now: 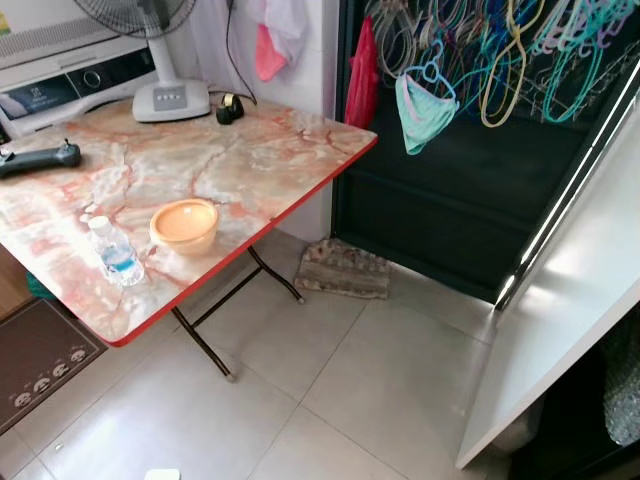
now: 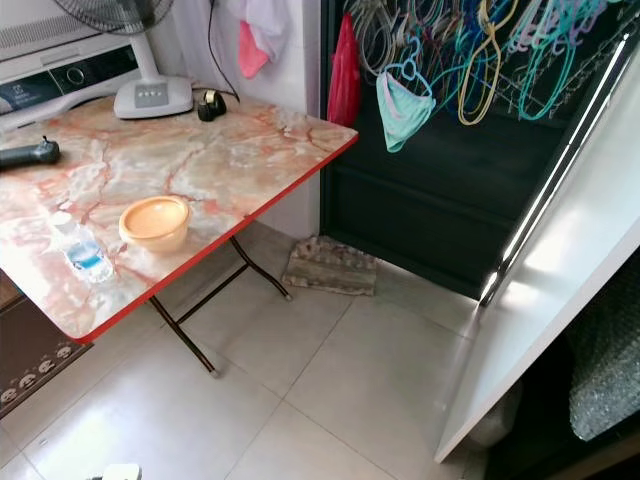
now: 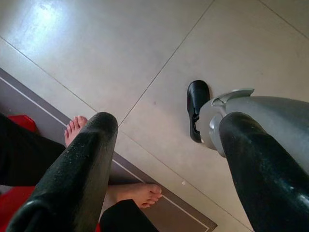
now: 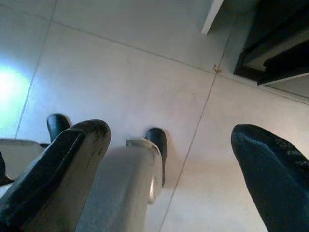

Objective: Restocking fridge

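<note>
**Between table and fridge, nothing yet in hand**

The left gripper hangs with its two black fingers spread wide and empty, pointing down at the pale floor tiles, where a person's bare feet stand on the edge of a mat. The right gripper hangs likewise, fingers well apart, holding nothing (the robot's own foot shows beneath it).

Farther out, the folding table stands at the left with a small water bottle near its near edge and an orange bowl just beside it. At the right the white fridge door stands open.

The step in hand looks like the approach to pick up stock. Next, I judge, the robot must turn left toward the table and reach for the bottle.
</note>
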You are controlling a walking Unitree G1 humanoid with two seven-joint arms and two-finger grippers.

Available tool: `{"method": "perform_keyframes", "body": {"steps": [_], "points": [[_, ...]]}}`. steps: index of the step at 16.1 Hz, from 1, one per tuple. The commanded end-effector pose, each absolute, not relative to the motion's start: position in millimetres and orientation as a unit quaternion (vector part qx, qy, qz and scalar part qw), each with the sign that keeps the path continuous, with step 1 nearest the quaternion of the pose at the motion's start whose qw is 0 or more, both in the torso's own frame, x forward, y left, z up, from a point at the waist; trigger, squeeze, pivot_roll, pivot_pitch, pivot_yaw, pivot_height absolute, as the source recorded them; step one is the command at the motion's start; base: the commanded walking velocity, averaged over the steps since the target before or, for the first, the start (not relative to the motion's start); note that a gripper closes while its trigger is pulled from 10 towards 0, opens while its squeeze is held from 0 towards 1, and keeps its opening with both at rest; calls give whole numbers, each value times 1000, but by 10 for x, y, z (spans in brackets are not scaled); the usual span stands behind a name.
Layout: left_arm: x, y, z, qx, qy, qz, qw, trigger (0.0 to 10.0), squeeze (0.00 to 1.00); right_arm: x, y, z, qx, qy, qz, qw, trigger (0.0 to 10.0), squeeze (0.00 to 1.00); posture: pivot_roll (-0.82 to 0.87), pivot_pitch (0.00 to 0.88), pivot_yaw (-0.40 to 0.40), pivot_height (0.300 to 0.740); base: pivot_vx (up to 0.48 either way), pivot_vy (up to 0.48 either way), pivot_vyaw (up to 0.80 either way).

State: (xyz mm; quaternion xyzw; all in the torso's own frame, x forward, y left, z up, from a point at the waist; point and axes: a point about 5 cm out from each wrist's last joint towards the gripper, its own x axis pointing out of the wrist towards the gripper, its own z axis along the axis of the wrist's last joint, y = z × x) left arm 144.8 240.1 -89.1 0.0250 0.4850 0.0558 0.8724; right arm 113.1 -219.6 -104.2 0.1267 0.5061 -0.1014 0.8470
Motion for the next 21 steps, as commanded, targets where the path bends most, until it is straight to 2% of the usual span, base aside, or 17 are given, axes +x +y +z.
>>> {"method": "perform_keyframes", "body": {"steps": [1,21], "points": [[1437,2390,-899,21,487,60,871,10000,0,1121,-2193,-1046,133,506,-105,845,10000,0,42,0,-16,740,0,0,0],[1506,2437,-856,17,471,70,879,10000,0,1136,-2184,-1042,136,503,-104,847,10000,0,63,0,-14,740,0,0,0]]}}
